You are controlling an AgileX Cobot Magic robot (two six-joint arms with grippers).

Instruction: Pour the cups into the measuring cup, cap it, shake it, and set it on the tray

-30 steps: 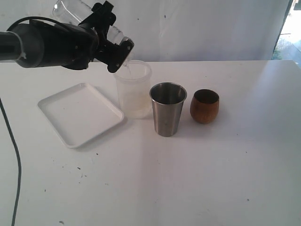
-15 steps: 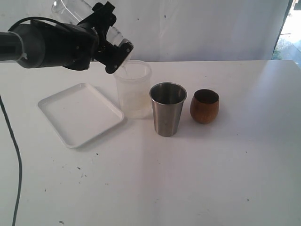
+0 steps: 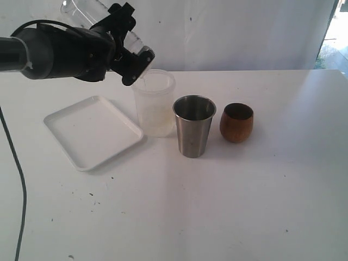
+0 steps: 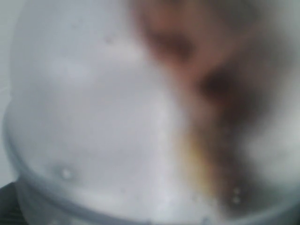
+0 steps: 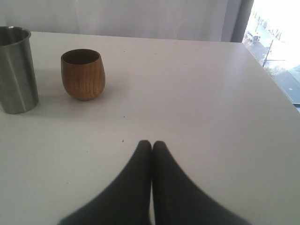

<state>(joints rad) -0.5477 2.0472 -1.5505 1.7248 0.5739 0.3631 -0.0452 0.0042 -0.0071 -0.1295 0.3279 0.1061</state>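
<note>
The left gripper (image 3: 130, 43) clamps the clear, round-based cup (image 3: 81, 11). Its long axis slants, mouth down over a frosted plastic cylinder (image 3: 155, 109). The right gripper (image 5: 151, 145) is pinched closed, empty.

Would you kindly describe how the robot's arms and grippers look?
The left arm is thick, rounded and black, with a pale band near the frame edge; a thin dark cable hangs below it. The left gripper is black and angular. The right gripper has two smooth, dark, tapered fingers. No markings show.
</note>
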